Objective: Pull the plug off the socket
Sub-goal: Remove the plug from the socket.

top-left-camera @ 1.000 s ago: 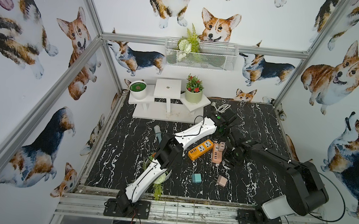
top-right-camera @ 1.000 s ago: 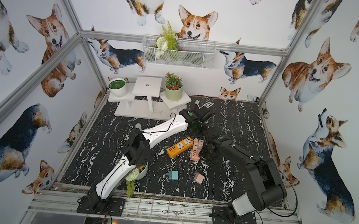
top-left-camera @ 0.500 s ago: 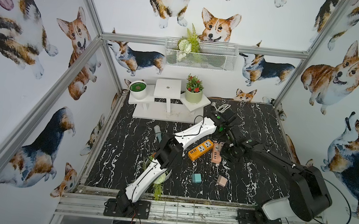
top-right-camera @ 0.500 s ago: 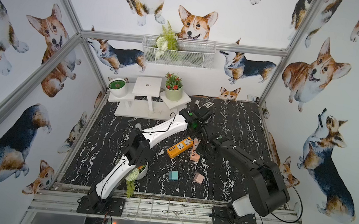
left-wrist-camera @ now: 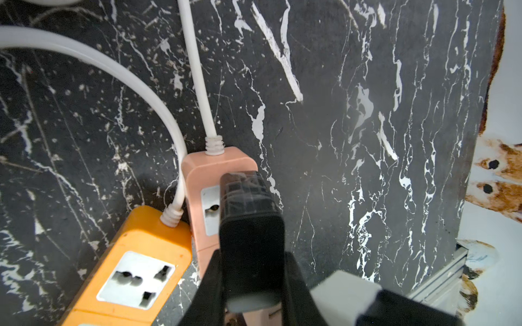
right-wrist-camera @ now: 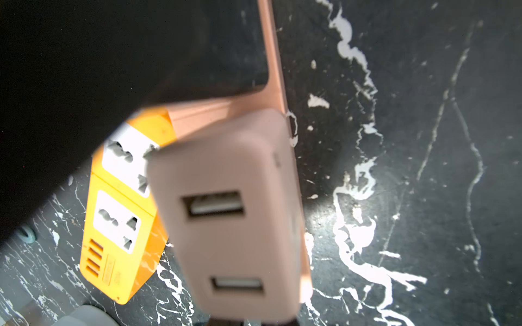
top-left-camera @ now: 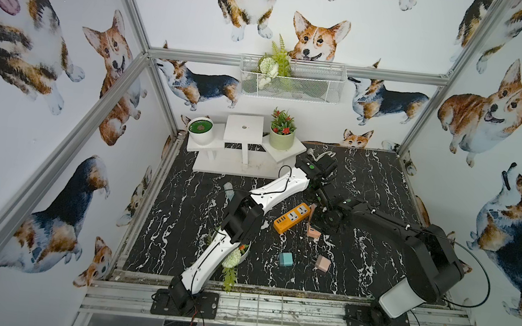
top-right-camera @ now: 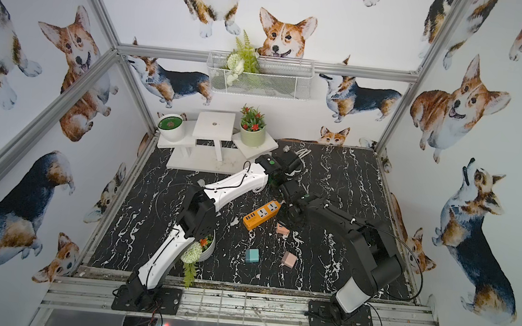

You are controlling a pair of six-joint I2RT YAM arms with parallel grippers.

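The socket is a pink power strip (left-wrist-camera: pixel 203 169) lying on the black marble floor, its near end showing in both top views (top-left-camera: pixel 313 233) (top-right-camera: pixel 282 230). A pink plug (right-wrist-camera: pixel 226 169) with two USB ports sits on it. Its far end lies against the strip (right-wrist-camera: pixel 274 56) and its prongs are hidden. My right gripper (right-wrist-camera: pixel 254 323) (top-left-camera: pixel 320 219) is shut on the plug and hides it in both top views. My left gripper (left-wrist-camera: pixel 251 307) (top-left-camera: pixel 316 190) is shut on the pink strip, with a black finger (left-wrist-camera: pixel 248 240) over the strip's white face.
An orange power strip (top-left-camera: pixel 292 217) (left-wrist-camera: pixel 147 242) lies right beside the pink one, and white cords (left-wrist-camera: pixel 197 70) run off toward the back. A teal charger (top-left-camera: pixel 285 259) and a pink charger (top-left-camera: pixel 322 263) lie nearer the front. A flower pot (top-left-camera: pixel 235 258) sits under my left arm, and a white stand (top-left-camera: pixel 243 128) is at the back.
My right gripper has shifted a little to the left along the pink strip, and its elbow has drawn in a little to the left. The left arm has shifted a little to the left.
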